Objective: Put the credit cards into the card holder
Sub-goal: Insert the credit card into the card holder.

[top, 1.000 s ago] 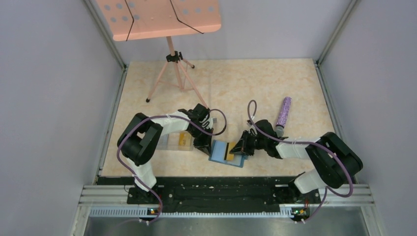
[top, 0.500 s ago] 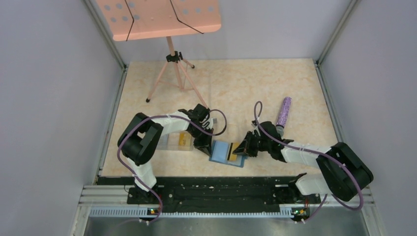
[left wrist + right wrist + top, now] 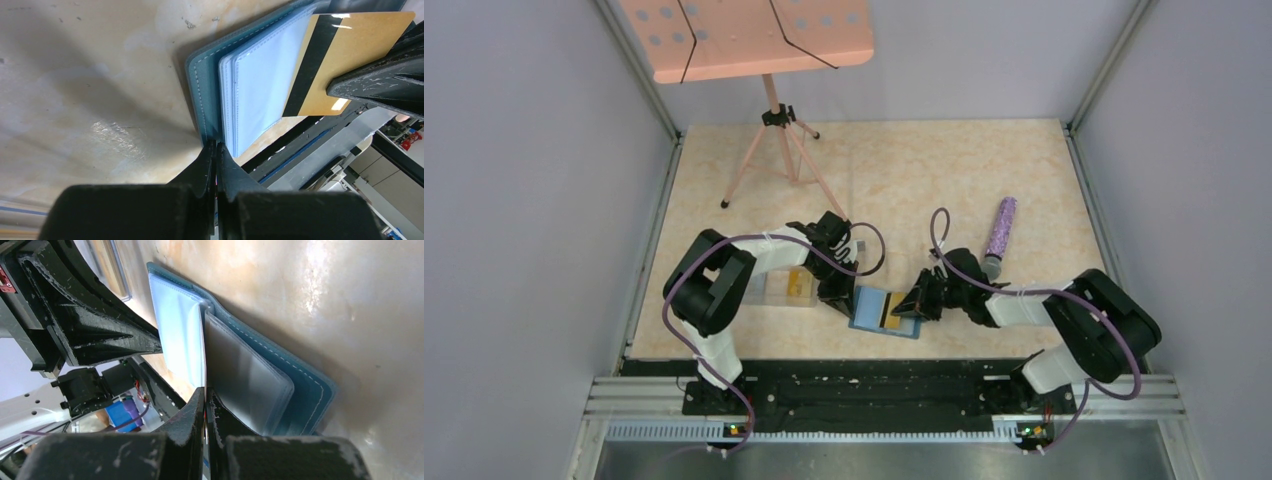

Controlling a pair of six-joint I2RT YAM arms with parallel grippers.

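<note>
The teal card holder (image 3: 869, 306) lies open on the table near the front edge, its clear slots showing. My left gripper (image 3: 838, 296) is shut on the holder's left cover edge, as the left wrist view (image 3: 216, 146) shows on the teal cover (image 3: 200, 80). My right gripper (image 3: 912, 303) is shut on a yellow-gold credit card (image 3: 891, 308) with a black stripe, held over the open slots (image 3: 345, 55). In the right wrist view the gripper (image 3: 205, 390) holds that card edge-on (image 3: 204, 350) between the holder's sleeves (image 3: 250, 375). A second yellow card (image 3: 799, 284) lies in the clear box.
A clear plastic box (image 3: 776, 290) stands left of the holder, under the left arm. A purple glittery tube (image 3: 1001, 228) lies at the right. A pink music stand on a tripod (image 3: 774, 140) stands at the back left. The table's front edge and black rail (image 3: 864, 375) are close.
Half a second ago my right gripper had drawn the yellow card to the right; it has now moved back left over the holder's slots. The left gripper has not moved.
</note>
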